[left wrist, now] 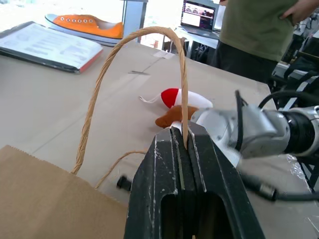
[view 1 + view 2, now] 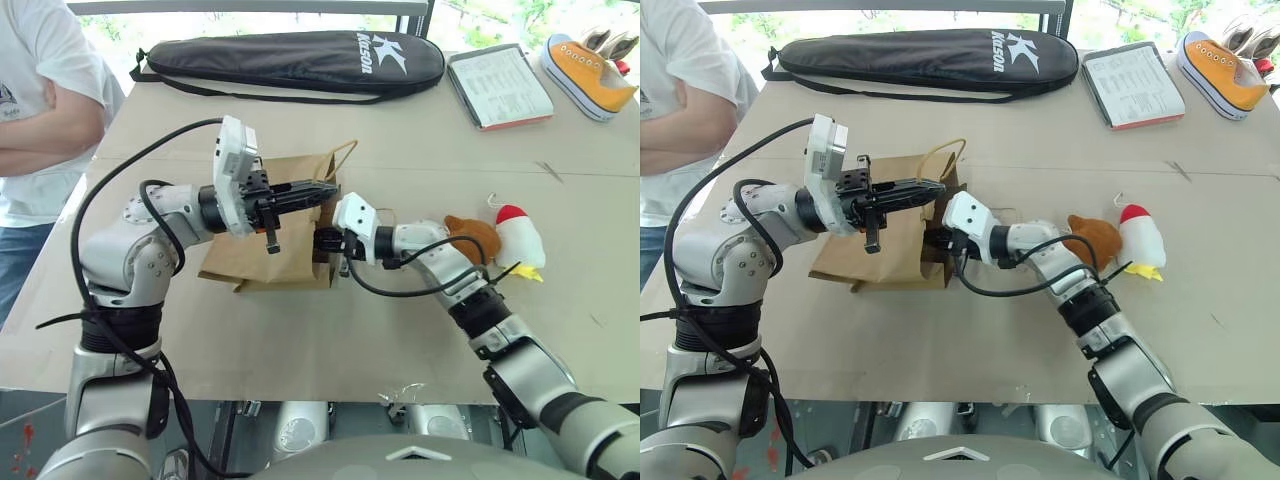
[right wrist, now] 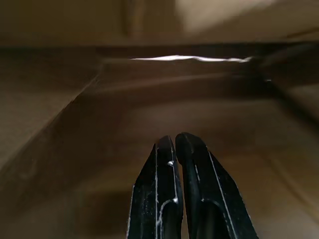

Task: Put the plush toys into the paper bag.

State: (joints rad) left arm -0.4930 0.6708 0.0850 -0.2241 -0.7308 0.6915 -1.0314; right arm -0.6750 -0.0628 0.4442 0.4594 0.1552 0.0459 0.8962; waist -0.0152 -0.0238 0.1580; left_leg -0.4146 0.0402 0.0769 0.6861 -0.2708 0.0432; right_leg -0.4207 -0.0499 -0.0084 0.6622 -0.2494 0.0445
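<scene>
Lying on its side mid-table, the paper bag (image 2: 275, 255) holds no toy that can be seen; both plush toys (image 2: 500, 240) sit on the table to its right, the orange-brown one touching the white one on its left. The left gripper (image 1: 183, 149) is clamped on one cord handle (image 1: 144, 37), lifting the bag's mouth. The right gripper (image 3: 174, 142), fingers closed and empty, reaches into that mouth, apparently spreading it. Judged so, the bag is only being readied; both toys remain to be put in.
</scene>
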